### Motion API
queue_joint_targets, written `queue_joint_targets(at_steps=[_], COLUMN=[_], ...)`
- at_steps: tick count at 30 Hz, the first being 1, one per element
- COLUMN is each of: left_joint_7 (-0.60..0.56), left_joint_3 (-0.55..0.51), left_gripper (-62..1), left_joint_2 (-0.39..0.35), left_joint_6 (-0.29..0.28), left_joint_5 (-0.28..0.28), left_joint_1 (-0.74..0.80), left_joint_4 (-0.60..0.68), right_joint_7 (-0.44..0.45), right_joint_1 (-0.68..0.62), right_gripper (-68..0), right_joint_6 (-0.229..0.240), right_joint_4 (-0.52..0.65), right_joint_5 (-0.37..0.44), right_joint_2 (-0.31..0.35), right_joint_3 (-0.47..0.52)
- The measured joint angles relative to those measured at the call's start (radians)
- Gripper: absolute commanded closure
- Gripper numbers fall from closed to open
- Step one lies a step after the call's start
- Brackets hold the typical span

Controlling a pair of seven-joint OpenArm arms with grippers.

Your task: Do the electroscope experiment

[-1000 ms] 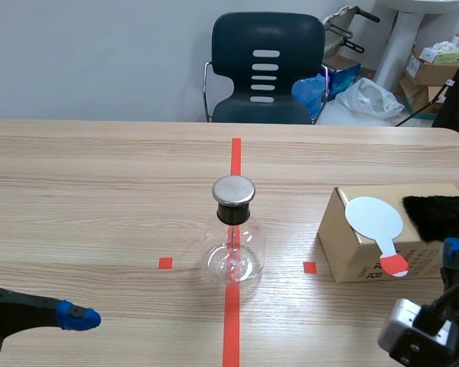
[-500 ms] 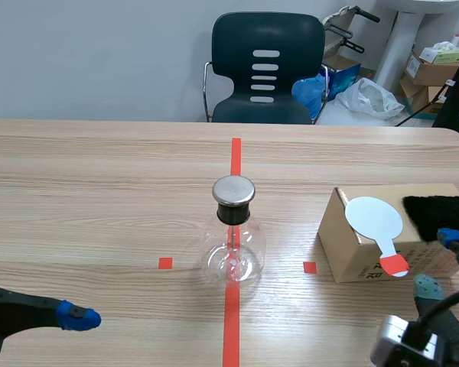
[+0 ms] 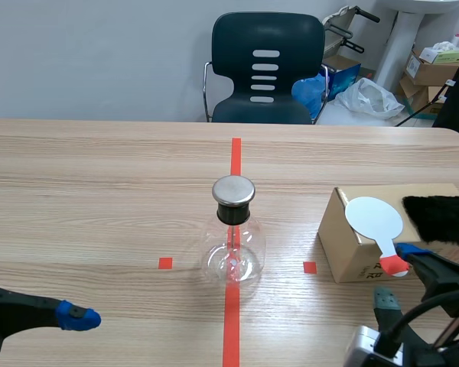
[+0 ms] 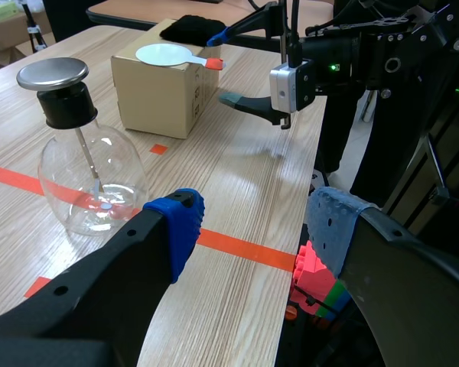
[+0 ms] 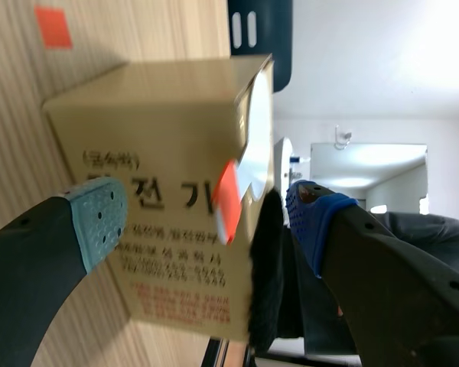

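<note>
Only "전 기" reads clearly on the box (image 5: 161, 138) under the paddle (image 3: 375, 218).

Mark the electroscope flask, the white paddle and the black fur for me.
electroscope flask (image 3: 235, 258), scene view, glass belly.
white paddle (image 3: 373, 217), scene view, round disc.
black fur (image 3: 440, 210), scene view, middle of the tuft.

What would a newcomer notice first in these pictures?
The clear round glass flask with a shiny metal cap and black stopper stands mid-table on the orange-red tape line. To its right a brown cardboard box carries a white round paddle with a red handle and a black furry cloth. The right gripper, open, hovers by the paddle's red handle.
</note>
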Motion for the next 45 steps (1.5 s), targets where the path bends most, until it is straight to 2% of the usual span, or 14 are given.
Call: queue_joint_targets(at_steps=[5,28,32,37,45], left_joint_7=[0.0,0.0,0.0,0.0,0.0], left_joint_3=[0.0,0.0,0.0,0.0,0.0], left_gripper=[-33.2,-33.2,-33.2,-33.2,-33.2], left_joint_2=[0.0,0.0,0.0,0.0,0.0], left_joint_6=[0.0,0.0,0.0,0.0,0.0], left_joint_5=[0.0,0.0,0.0,0.0,0.0], left_joint_1=[0.0,0.0,0.0,0.0,0.0], left_joint_4=[0.0,0.0,0.0,0.0,0.0], right_joint_7=[0.017,0.004,-0.006,-0.006,-0.006], right_joint_1=[0.006,0.023,0.023,0.023,0.023], right_gripper=[-50.1,-49.7,-44.2,-41.7,-22.0], right_joint_6=[0.001,0.001,0.001,0.001,0.001], right_joint_4=[0.0,0.001,0.001,0.001,0.001], right_joint_5=[0.0,0.0,0.0,0.0,0.0], right_joint_2=[-0.029,-0.03,-0.03,-0.03,-0.03], right_joint_3=[0.0,0.01,0.01,0.01,0.01])
